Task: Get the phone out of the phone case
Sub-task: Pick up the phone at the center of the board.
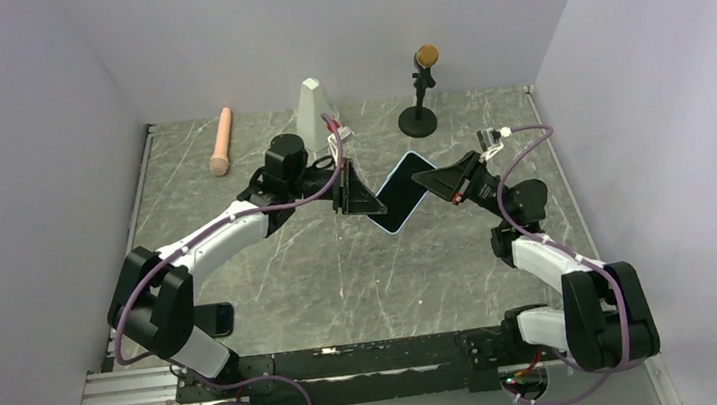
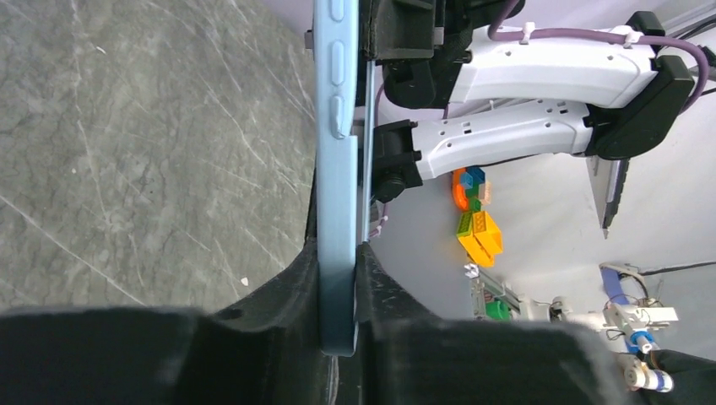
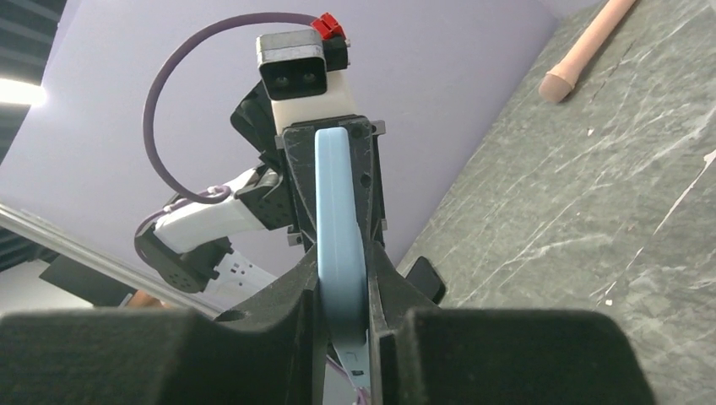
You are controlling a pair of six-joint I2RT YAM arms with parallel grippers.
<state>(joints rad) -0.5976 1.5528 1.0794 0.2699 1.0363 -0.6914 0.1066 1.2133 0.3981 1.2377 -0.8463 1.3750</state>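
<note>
Mid-air, left pincer (image 1: pixel 365 202) and right pincer (image 1: pixel 438 180) both clamp the phone case (image 3: pixel 340 211) (phone (image 1: pixel 400 194) inside); next, a peeling pull.

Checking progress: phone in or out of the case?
In. Top view shows the phone dark inside the phone case rim; left pincer and right pincer clamp it.

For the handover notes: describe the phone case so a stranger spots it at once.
On the grey marble table, look mid-table. There the left gripper and right gripper pinch the phone case between them. Only it is light blue and thin.
</note>
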